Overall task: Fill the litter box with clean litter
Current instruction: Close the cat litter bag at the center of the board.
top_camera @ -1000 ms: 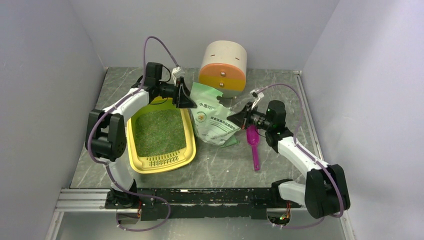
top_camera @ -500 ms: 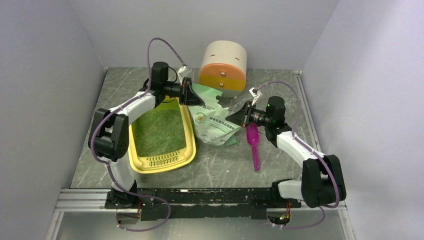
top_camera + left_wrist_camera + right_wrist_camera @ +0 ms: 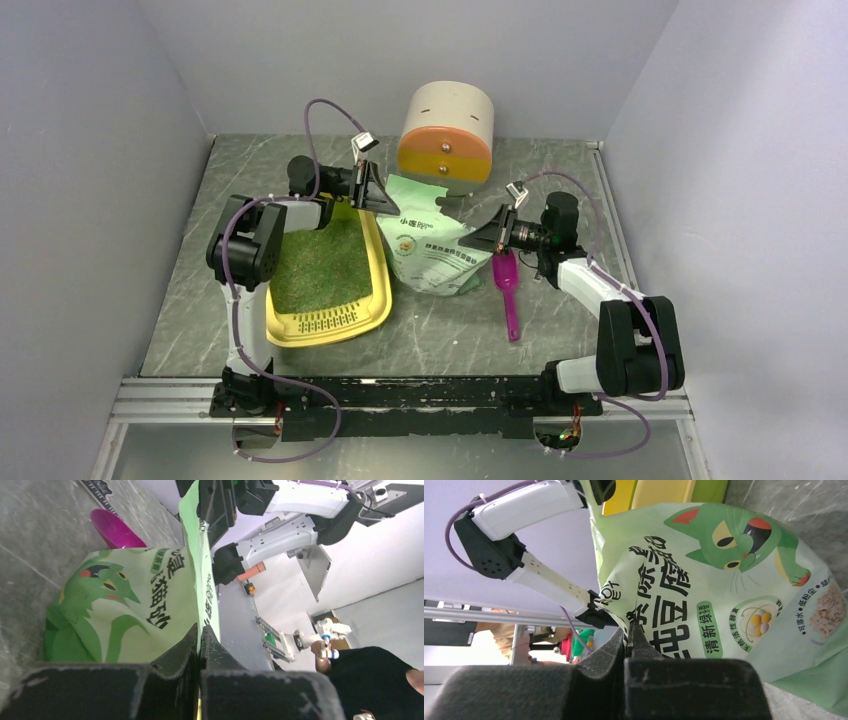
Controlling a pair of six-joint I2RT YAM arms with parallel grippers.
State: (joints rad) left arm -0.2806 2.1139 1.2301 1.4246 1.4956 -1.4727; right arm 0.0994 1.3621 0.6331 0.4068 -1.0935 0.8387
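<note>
The yellow litter box (image 3: 375, 298) lies left of centre with its slotted grille toward me, and greenish-grey clean litter (image 3: 318, 262) covers its floor. To its right lies the pale green printed litter bag (image 3: 430, 245). My left gripper (image 3: 377, 197) is shut on the bag's upper left edge (image 3: 202, 570), beside the box's far right corner. My right gripper (image 3: 484, 235) is shut on the bag's right edge (image 3: 624, 605). In the right wrist view the bag's cat print (image 3: 734, 535) faces the camera.
A round beige, orange and yellow drawer cabinet (image 3: 448, 135) stands behind the bag. A magenta scoop (image 3: 508, 290) lies on the grey table just right of the bag, under my right arm. Walls close in the table on three sides.
My left gripper stayed beside the litter box's far corner and closed on the bag's edge. My right gripper stayed shut on the bag and its wrist turned a little.
</note>
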